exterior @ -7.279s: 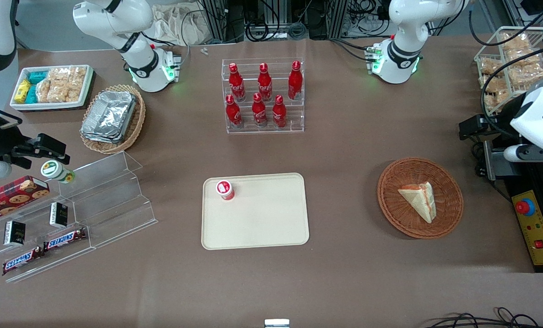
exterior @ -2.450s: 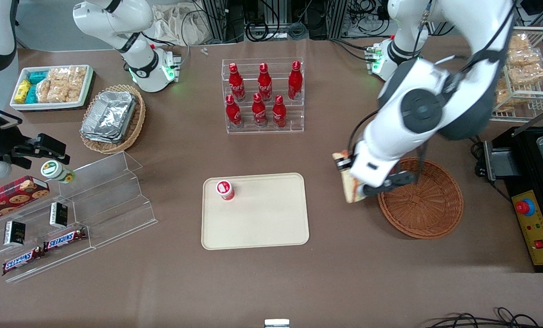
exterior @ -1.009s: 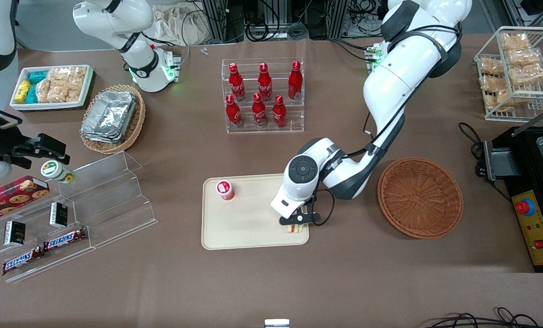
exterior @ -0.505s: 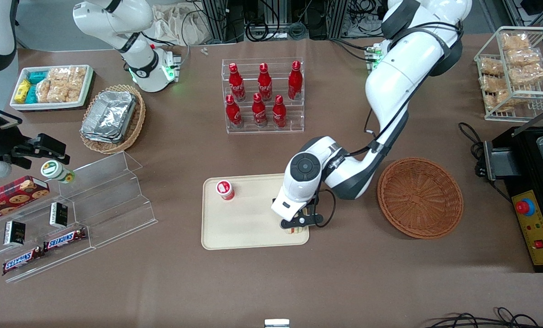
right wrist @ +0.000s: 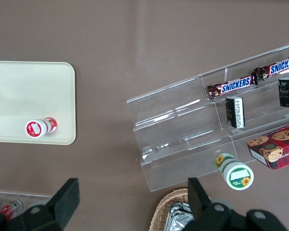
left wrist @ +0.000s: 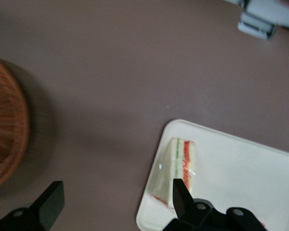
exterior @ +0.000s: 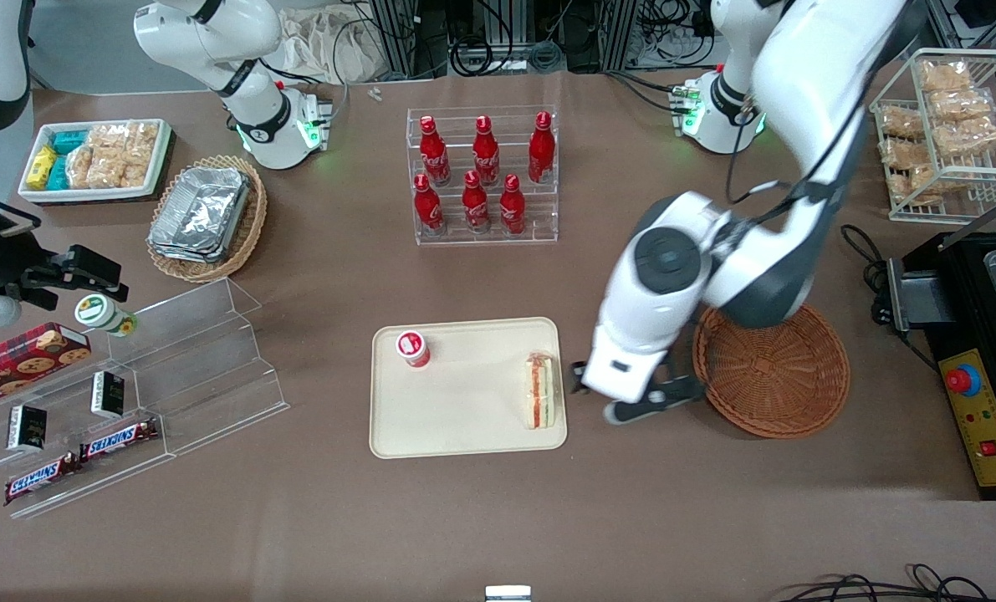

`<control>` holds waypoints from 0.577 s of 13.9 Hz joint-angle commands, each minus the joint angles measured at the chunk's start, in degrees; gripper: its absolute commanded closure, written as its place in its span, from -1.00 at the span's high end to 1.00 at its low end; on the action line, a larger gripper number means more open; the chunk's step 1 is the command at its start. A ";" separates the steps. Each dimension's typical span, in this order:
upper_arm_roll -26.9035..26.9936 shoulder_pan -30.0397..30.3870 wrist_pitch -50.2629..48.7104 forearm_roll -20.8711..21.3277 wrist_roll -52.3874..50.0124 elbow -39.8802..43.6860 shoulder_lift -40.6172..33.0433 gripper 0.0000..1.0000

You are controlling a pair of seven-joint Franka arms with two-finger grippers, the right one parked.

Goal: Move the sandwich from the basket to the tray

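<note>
The sandwich (exterior: 541,390) stands on its edge on the cream tray (exterior: 464,410), at the tray's rim nearest the basket, red and green filling facing up. My left gripper (exterior: 623,395) hangs open and empty above the bare table between the tray and the round reddish-brown basket (exterior: 786,380), which holds nothing. In the left wrist view the sandwich (left wrist: 179,166) lies on the tray (left wrist: 241,168) just past one black finger (left wrist: 181,194), the gripper (left wrist: 115,202) is over brown tabletop, and the basket (left wrist: 5,125) shows partly.
A small red-capped bottle (exterior: 412,348) stands on the tray's corner toward the parked arm. A rack of red cola bottles (exterior: 485,176) is farther from the camera. A black control box with a red button (exterior: 978,410) sits beside the basket. A clear stepped shelf (exterior: 196,359) lies toward the parked arm's end.
The gripper has opened and let go of the sandwich on the tray. It has risen and moved off the tray toward the basket.
</note>
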 commanded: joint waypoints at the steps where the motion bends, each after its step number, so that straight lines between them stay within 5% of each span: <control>1: -0.04 5.96 -2.57 -3.73 2.35 -9.28 -11.44 1.00; 8: -0.04 18.96 -19.19 -9.81 21.66 -9.20 -21.47 1.00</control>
